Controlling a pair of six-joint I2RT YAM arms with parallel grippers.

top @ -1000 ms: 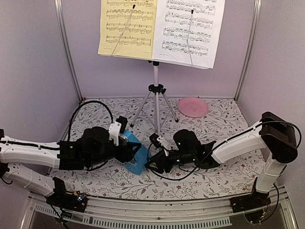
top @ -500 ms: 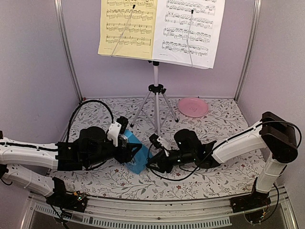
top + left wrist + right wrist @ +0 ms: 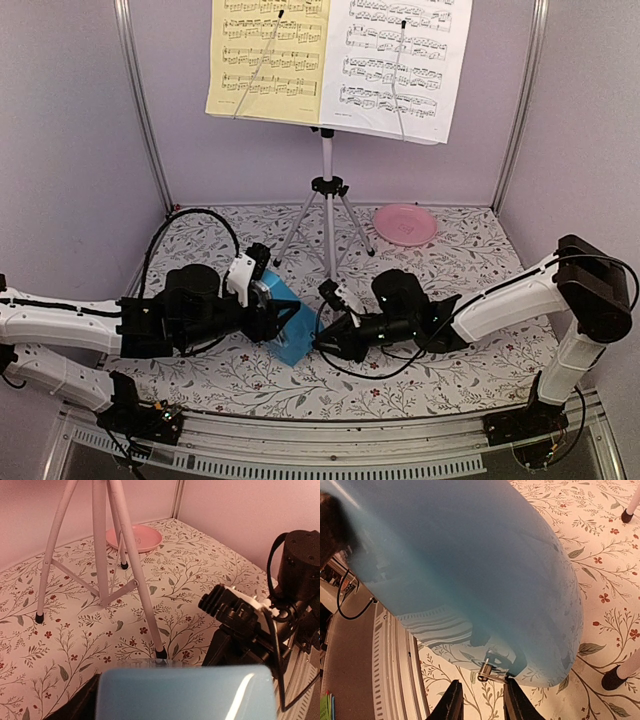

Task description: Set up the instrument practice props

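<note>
Top external view shows the left gripper (image 3: pixel 272 310) squeezed on the blue metronome (image 3: pixel 290 328), which is tilted down near the flowery table (image 3: pixel 450 280), just in front of the music stand (image 3: pixel 327 190) legs. In the right wrist view, the right gripper (image 3: pixel 482 700) has its fingers a little apart and holds nothing. It sits just under a small metal key (image 3: pixel 490 672) on the metronome.
</note>
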